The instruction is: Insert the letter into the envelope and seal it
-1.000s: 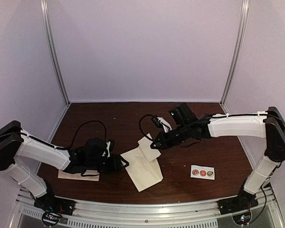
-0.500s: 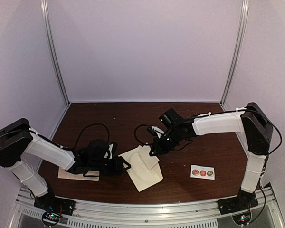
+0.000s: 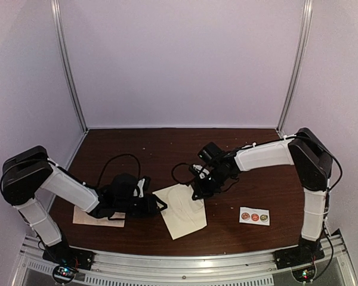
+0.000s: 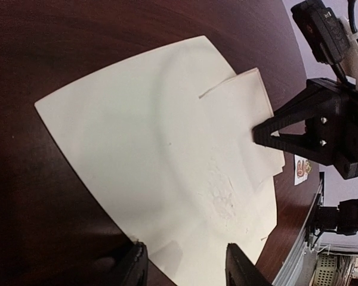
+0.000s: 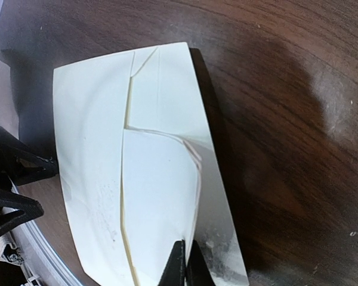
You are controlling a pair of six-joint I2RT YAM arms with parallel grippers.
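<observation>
The cream envelope point(image 3: 180, 213) lies flat on the dark table, also seen in the left wrist view point(image 4: 137, 155) and the right wrist view point(image 5: 86, 155). The folded letter point(image 3: 193, 199) lies partly on it and partly tucked in at its far right end point(image 4: 238, 110). My right gripper point(image 3: 197, 193) is shut on the letter's point(image 5: 161, 202) edge, fingertips point(image 5: 178, 265) pressed together. At the envelope's left corner my left gripper point(image 3: 159, 205) stands low, open, its fingers point(image 4: 134, 268) spread either side of the envelope's near edge.
A small white strip of round stickers point(image 3: 254, 216) lies to the right on the table. A pinkish sheet point(image 3: 95, 220) lies under the left arm. Black cables loop behind both grippers. Purple walls enclose the table on three sides.
My right gripper has sunk with the letter, bringing it down onto the envelope. The left gripper has edged right towards the envelope and its jaws have narrowed a little.
</observation>
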